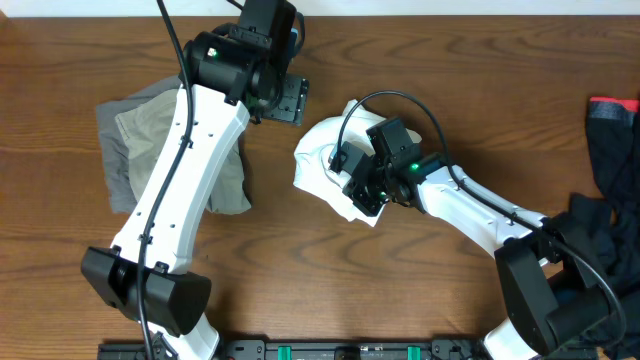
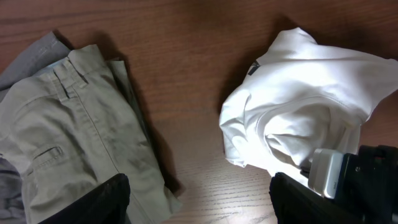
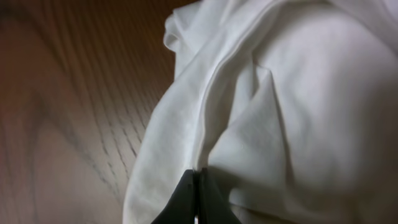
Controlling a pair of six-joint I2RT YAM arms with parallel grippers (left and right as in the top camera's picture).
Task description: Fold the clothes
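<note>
The white T-shirt [image 1: 320, 160] lies crumpled at the table's middle; it also shows in the left wrist view [image 2: 311, 81] and fills the right wrist view [image 3: 298, 93]. My right gripper [image 1: 362, 195] sits on its near right side, fingers [image 3: 198, 186] shut on a fold of the white cloth. Khaki shorts [image 1: 228, 180] lie on a grey piece [image 1: 115, 170] at the left. My left gripper [image 1: 285, 100] hovers between the shorts [image 2: 74, 124] and the shirt, its fingers [image 2: 199, 199] wide open and empty over bare wood.
Black garments [image 1: 610, 200], one with a red edge [image 1: 612, 103], are heaped at the table's right edge. The left arm lies across the shorts in the overhead view. The right arm's body [image 2: 348, 177] shows beside the shirt.
</note>
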